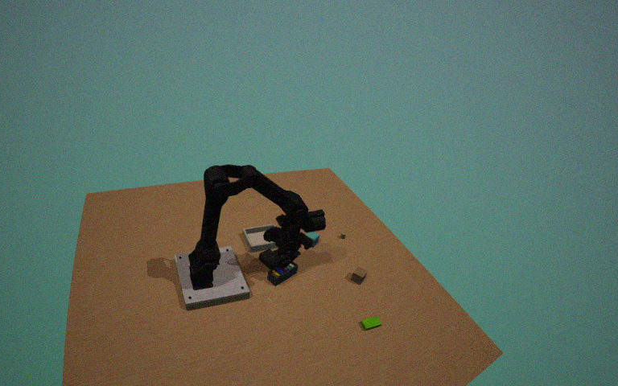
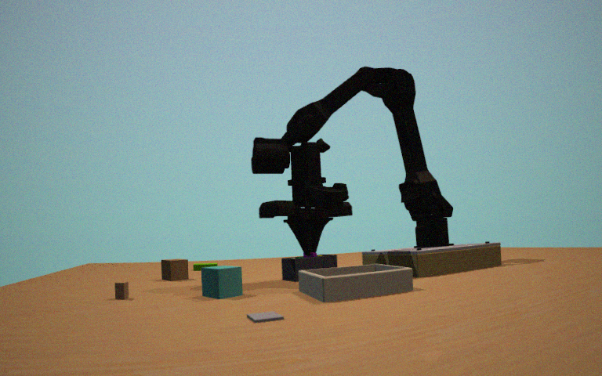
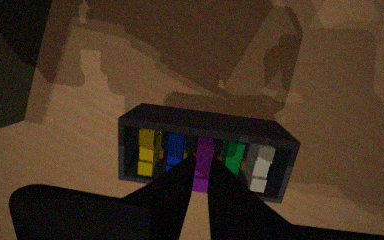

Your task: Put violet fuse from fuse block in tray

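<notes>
1. Violet fuse (image 3: 203, 165) is pinched between the narrow fingers of the gripper (image 3: 199, 186), which is closed on it. It is the middle one of five in the fuse block (image 3: 205, 121).
2. In the wrist view its long axis runs up out of its slot, in line with the downward-pointing gripper directly above it; the exterior view shows a sliver of violet just above the block's top edge, so it looks only partly lifted, if at all.
3. The coming move turns on a straight vertical pull: the blue fuse (image 3: 175, 151) and green fuse (image 3: 234, 156) stand just beside the finger flanks, one on each side.
4. Fuses counted: five, namely yellow (image 3: 147, 152), blue, violet, green and white (image 3: 261, 167).
5. One grey tray (image 2: 355, 281) sits near the block, toward the table's middle by the arm's base plate.
6. Loose items: two brown cubes, one teal cube, one green flat piece, one grey flat piece.
</notes>
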